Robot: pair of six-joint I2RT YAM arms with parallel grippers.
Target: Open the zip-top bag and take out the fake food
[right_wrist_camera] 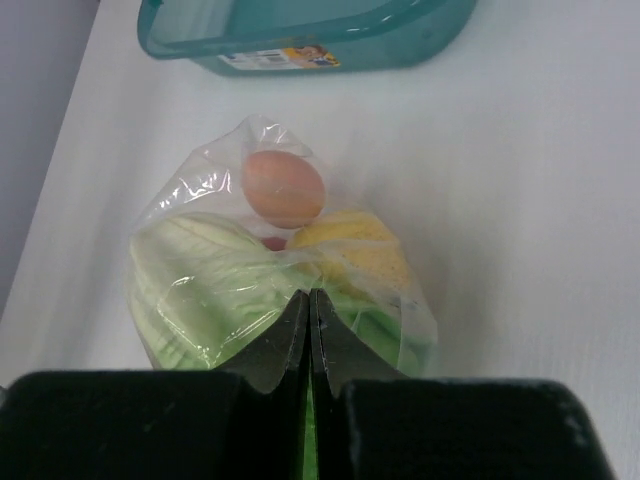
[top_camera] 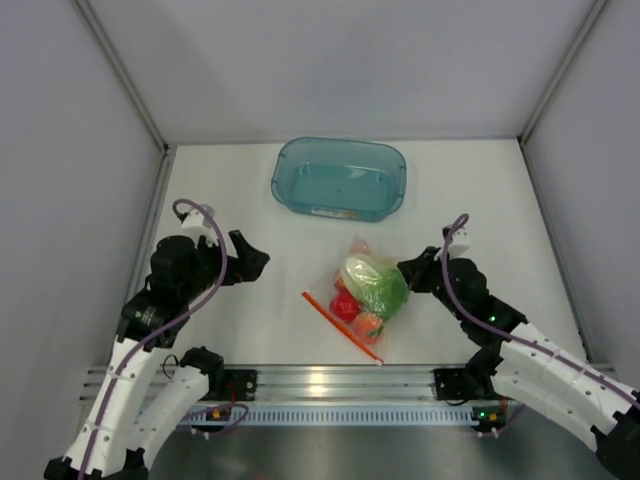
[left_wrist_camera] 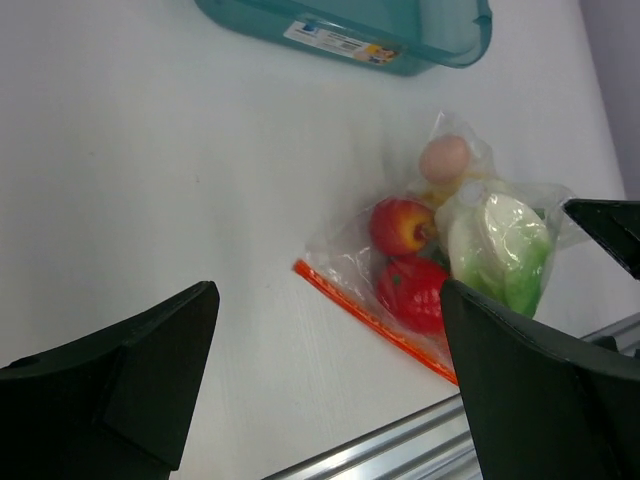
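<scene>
The zip-top bag (top_camera: 365, 290) lies on the white table, its orange-red zip strip (top_camera: 342, 327) facing the near left. Inside it are the fake food pieces: a green-white lettuce head (top_camera: 375, 283), red pieces (left_wrist_camera: 400, 226), a pink peach (right_wrist_camera: 284, 188) and a yellow fruit (right_wrist_camera: 350, 255). My right gripper (right_wrist_camera: 309, 300) is shut, pinching the bag's plastic over the lettuce at its right side; it also shows in the top view (top_camera: 405, 270). My left gripper (left_wrist_camera: 330, 390) is open and empty, well to the left of the bag (left_wrist_camera: 440, 250); the top view shows it too (top_camera: 262, 262).
A teal translucent bin (top_camera: 338, 178) stands empty at the back middle of the table. The grey enclosure walls (top_camera: 80, 150) rise on both sides and behind. An aluminium rail (top_camera: 330, 382) runs along the near edge, close to the zip strip.
</scene>
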